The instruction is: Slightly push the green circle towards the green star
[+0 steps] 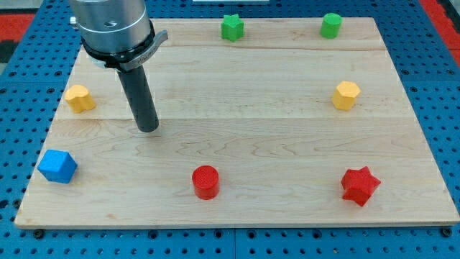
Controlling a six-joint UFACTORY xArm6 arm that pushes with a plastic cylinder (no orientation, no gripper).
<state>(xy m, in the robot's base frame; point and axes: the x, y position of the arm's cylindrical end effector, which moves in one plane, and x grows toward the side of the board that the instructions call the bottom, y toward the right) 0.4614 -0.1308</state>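
Red cylinder (205, 181) nearest, green circle (330, 25) well apart from my tip (148, 129)

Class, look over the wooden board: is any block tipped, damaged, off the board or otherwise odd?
Nothing stands out. All seven blocks sit flat on the board, spread around its edges and apart from one another. My tip rests left of centre, touching none.

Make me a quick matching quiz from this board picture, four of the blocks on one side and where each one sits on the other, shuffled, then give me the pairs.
Blocks:
1. green circle
2. green star
3. blue cube
4. red star

Places:
A. bottom right of the view
B. top edge, near the middle
C. top right corner
D. bottom left of the view

Pairs: 1-C, 2-B, 3-D, 4-A. My tip touches none of them.
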